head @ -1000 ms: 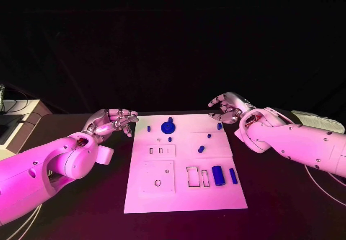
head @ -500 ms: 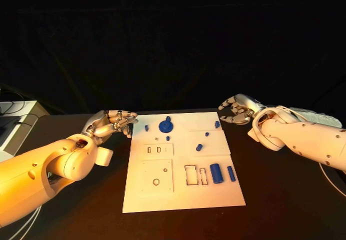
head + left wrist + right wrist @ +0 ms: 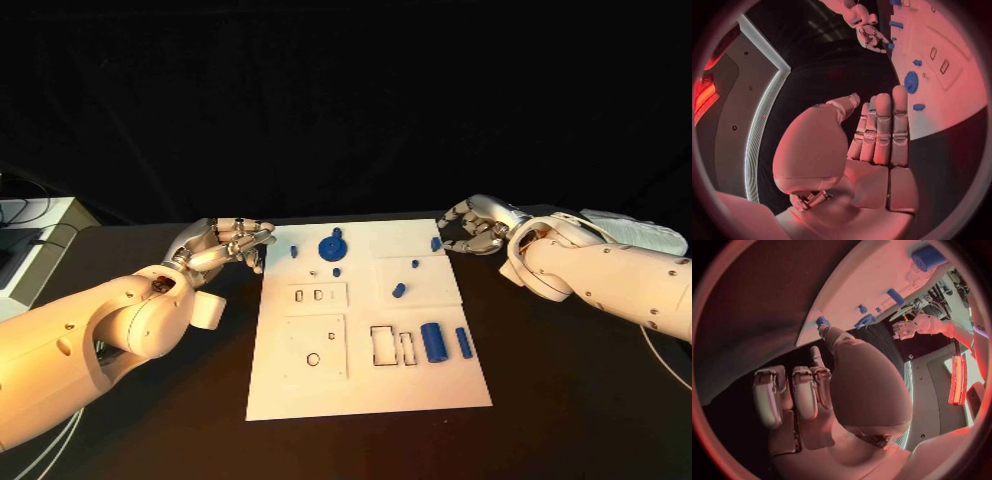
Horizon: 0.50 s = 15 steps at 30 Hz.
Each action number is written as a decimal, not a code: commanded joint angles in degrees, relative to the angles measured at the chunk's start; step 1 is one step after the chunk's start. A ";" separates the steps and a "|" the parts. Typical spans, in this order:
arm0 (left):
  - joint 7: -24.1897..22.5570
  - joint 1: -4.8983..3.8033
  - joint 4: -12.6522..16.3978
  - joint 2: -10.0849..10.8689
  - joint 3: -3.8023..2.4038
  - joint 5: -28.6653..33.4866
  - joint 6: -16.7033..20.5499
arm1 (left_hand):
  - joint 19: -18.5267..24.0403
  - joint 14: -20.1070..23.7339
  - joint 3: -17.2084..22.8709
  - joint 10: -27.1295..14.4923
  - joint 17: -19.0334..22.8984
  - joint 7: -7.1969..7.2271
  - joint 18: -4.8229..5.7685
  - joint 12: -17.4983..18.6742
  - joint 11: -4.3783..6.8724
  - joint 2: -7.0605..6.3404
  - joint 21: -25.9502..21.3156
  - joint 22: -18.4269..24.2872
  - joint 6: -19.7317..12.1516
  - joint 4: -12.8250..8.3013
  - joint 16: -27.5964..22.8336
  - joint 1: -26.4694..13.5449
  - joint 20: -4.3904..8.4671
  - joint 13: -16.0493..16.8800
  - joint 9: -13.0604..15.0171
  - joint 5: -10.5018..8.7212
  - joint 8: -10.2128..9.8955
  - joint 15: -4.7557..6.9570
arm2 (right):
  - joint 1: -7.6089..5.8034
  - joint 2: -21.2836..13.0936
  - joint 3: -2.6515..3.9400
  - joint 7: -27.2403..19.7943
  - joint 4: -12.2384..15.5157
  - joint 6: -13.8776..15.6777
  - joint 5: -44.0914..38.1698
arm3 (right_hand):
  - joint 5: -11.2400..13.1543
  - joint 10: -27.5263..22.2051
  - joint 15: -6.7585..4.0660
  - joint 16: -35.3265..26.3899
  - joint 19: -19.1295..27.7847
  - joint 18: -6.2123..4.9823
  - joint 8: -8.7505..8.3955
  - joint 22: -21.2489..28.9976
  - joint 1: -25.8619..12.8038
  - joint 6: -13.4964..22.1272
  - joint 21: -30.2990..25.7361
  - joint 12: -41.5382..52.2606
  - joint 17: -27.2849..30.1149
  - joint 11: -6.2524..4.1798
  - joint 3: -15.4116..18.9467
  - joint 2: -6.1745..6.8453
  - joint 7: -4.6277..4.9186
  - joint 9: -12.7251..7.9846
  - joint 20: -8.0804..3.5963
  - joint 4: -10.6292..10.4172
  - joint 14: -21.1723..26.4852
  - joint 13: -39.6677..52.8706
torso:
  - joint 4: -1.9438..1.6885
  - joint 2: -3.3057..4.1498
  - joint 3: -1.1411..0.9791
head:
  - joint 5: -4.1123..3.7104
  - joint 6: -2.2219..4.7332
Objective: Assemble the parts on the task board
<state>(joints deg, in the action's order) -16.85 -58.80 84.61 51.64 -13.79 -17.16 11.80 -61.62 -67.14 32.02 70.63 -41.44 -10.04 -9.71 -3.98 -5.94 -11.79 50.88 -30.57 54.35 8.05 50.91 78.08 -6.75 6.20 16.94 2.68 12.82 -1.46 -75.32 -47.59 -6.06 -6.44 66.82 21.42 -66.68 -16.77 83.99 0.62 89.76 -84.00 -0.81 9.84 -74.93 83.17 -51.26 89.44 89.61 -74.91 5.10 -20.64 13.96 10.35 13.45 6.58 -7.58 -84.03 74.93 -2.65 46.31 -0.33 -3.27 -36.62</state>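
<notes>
The white task board lies in the middle of the black table. On it lie a blue gear, a thick blue cylinder, a blue bar and several small blue pieces, one of them at the far right edge. My right hand hovers just beyond that edge with its fingers loosely curled and nothing in them. In the right wrist view its thumb reaches close to that small piece. My left hand stays by the board's far left corner, fingers straight, holding nothing.
The board carries rectangular and round cut-outs near its middle and front. A pale box stands at the table's left edge. Bare black table lies on both sides of the board and in front of it.
My right hand has come down and out to the right, to just off the board's far right edge, near the small blue piece. The left hand has hardly moved.
</notes>
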 commanded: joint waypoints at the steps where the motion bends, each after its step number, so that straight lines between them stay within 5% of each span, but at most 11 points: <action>1: -0.82 0.01 0.02 -0.10 -0.04 -0.27 -1.12 | 0.43 0.43 0.08 -0.59 0.09 0.01 -0.75 0.19 0.01 -0.04 0.26 -0.09 -0.50 0.00 -0.38 -0.50 -0.10 0.06 0.09 0.19 -0.32 -0.16 | 0.08 0.10 0.01 -0.89 -0.15 -3.14 -0.99 | -0.31 5.47 0.49 0.17 -5.74 0.67 -0.25 -14.64 0.13 0.34 0.12 -0.09 -14.79 0.42 0.10 0.57 0.03 -0.08 0.29 0.16 -5.90 14.55 | -0.01 -0.06 -0.02 | -0.01 -0.17; 15: -0.79 0.06 -0.28 -0.23 -0.04 -0.34 -1.14 | 0.49 0.44 0.09 -0.69 0.11 0.00 -0.76 0.20 -0.01 -0.04 0.28 -0.11 -0.53 -0.03 -0.39 -0.47 -0.11 0.05 0.11 0.19 -0.33 -0.17 | 0.35 0.61 0.00 -0.72 -0.30 -3.94 -0.76 | -0.50 5.60 0.55 0.19 -5.79 0.70 -0.23 -14.72 -0.38 0.27 0.20 0.03 -14.86 0.46 0.28 0.49 0.07 -0.08 0.36 -0.13 -5.91 14.68 | -0.08 -0.09 0.04 | -0.20 -0.29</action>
<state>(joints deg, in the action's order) -16.86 -58.74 84.27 51.55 -13.79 -17.27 11.67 -61.42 -66.94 32.02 70.22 -41.39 -10.04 -9.71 -3.98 -5.94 -11.78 50.88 -30.62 54.35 8.05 50.91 78.09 -6.96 6.20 16.98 2.68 12.83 -1.66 -75.02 -47.10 -6.05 -6.55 66.58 18.89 -66.98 -16.98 83.99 0.62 89.76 -84.00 -0.81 9.84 -74.92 83.16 -51.26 89.43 89.62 -74.91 5.10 -20.64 13.97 10.35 13.45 6.58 -7.58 -84.03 74.92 -2.65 46.20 -0.31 -3.38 -36.91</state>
